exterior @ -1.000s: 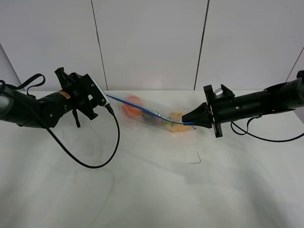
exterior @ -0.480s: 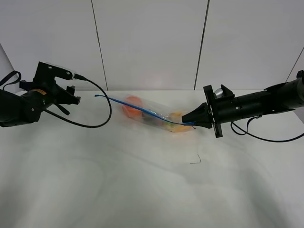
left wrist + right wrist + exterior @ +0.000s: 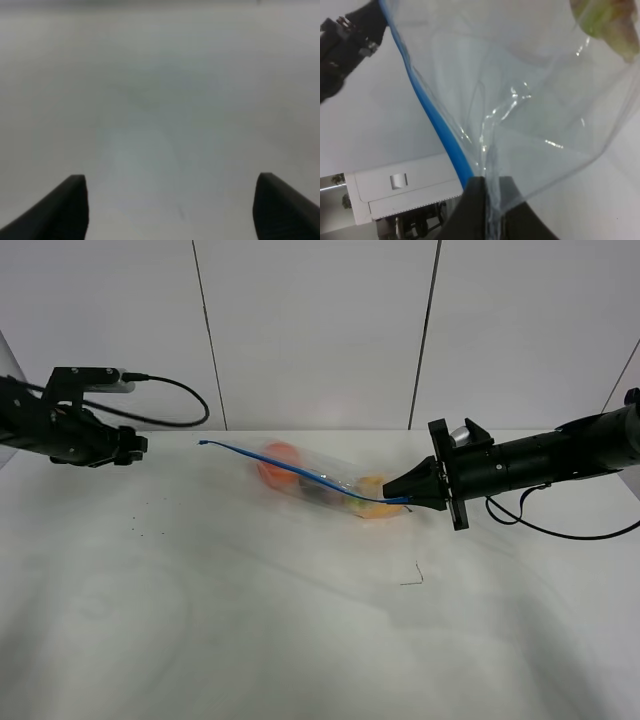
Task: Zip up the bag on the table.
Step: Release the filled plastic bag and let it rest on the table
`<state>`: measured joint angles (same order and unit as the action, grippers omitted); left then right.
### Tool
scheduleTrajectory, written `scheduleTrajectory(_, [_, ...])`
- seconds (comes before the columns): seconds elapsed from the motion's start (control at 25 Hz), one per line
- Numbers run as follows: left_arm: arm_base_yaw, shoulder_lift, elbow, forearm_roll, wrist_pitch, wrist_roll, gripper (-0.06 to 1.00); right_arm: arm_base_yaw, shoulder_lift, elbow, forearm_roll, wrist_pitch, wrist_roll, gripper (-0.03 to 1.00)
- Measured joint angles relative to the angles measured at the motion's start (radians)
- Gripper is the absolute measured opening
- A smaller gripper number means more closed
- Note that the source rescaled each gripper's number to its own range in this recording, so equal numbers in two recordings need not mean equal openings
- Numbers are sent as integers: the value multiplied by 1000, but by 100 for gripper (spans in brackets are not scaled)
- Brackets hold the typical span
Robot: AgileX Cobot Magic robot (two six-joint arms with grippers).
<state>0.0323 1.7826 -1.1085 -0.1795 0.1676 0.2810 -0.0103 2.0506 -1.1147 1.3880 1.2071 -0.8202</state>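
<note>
The clear bag lies on the white table, with an orange and a yellow pear showing through it. Its blue zipper strip runs from a free end at the left to the right corner. My right gripper is shut on that right corner. The right wrist view shows the plastic and blue strip pinched between its fingers. My left gripper is far to the left, apart from the bag. In the left wrist view it is open and empty over bare table.
A small bent dark wire lies on the table in front of the bag. A black cable loops off the left arm, and another hangs under the right arm. A white panelled wall stands behind.
My left gripper has let go of the zipper strip's left end and pulled back far to the left. The strip's end now hangs free. The right gripper has not moved.
</note>
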Motion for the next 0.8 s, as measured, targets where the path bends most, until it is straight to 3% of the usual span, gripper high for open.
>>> scheduleTrajectory(0.12, [1,0,-139,4,324,-1,100,0,0,0,1,0,2,0])
scheduleTrajectory(0.28, [0,-5,-296,56,604,-51,100,0,0,0,8,0,2,0])
scheduleTrajectory(0.52, [-46,-5,-377,229,812,-214,100,0,0,0,11,0,3,0])
scheduleTrajectory(0.8, [-58,-5,-378,245,905,-269,99,0,0,0,14,0,11,0])
